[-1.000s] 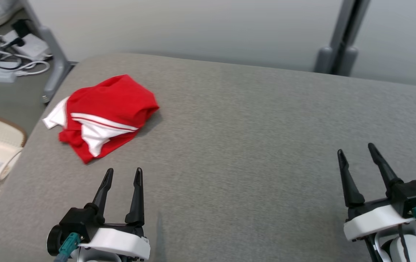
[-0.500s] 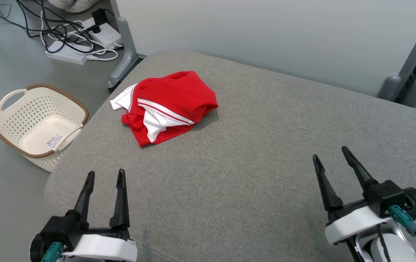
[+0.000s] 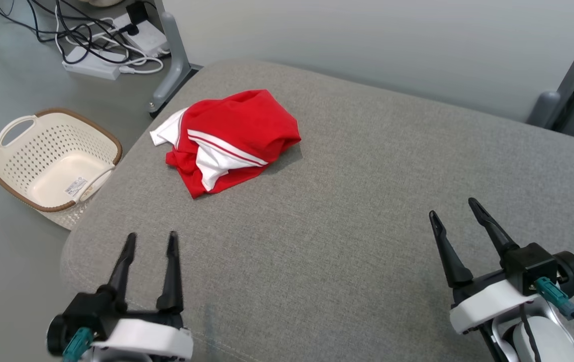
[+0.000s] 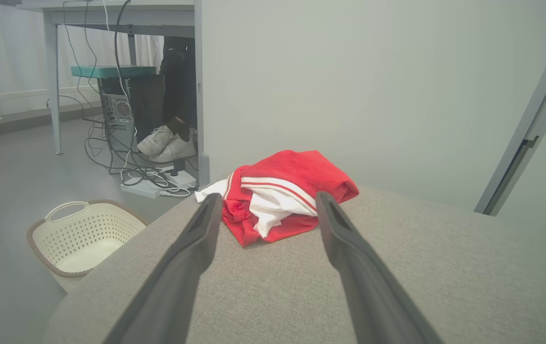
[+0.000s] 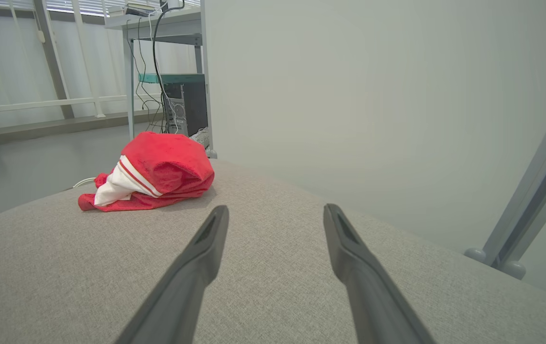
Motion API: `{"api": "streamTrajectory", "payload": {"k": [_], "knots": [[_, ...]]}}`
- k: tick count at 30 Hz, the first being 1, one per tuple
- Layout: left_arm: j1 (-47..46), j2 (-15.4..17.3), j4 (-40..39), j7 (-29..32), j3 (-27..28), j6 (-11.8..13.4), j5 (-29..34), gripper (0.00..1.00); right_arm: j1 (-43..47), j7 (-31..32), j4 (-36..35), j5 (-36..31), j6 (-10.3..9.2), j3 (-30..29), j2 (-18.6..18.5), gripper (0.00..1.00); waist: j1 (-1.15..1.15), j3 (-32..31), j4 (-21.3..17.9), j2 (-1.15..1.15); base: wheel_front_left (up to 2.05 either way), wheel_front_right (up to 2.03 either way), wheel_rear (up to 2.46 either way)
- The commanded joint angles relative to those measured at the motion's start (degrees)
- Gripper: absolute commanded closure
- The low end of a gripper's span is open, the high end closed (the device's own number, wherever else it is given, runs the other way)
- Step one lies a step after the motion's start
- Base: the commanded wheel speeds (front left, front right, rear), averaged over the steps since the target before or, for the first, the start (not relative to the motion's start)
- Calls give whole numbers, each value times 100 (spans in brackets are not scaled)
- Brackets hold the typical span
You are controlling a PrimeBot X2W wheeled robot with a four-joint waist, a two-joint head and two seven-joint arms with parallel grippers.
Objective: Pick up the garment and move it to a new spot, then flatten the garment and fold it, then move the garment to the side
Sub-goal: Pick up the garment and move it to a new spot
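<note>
I see the crumpled red-and-white garment (image 3: 236,133) heaped near the far left corner of the grey upholstered pad (image 3: 367,201), straight ahead of my left gripper (image 3: 152,235) and framed between its fingers in the wrist view. Its longer run lies roughly crosswise to those fingers (red bulk to the right, white panel toward the pad's edge). Both grippers have their fingers spread wide and empty, and the right gripper (image 3: 452,207) sits well apart, so I judge the left arm nearer for the pick.
</note>
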Motion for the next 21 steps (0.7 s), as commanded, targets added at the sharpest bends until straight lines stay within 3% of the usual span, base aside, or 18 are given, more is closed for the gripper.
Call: {"api": "streamTrajectory", "payload": {"k": [1, 11, 14, 21], "knots": [[-265, 13, 109, 1, -63, -126, 153, 0, 27, -9, -86, -63, -2, -25, -99, 0, 0, 167, -4, 0, 0, 0, 0], [-1926, 198, 918, 1, 441, -565, 194, 0, -297, 54, -603, -301, -2, 15, -415, 0, 0, 1196, -305, 0, 0, 0, 0], [-2577, 394, 1379, 11, 494, -733, 107, 0, -476, 170, -844, -355, -2, 62, -523, 0, 0, 1522, -447, 0, 0, 0, 0], [-3845, 874, 2455, 706, 277, -948, -82, 0, -725, 420, -1274, -365, -2, 106, -639, 0, 0, 2063, -744, 0, 0, 0, 0]]}}
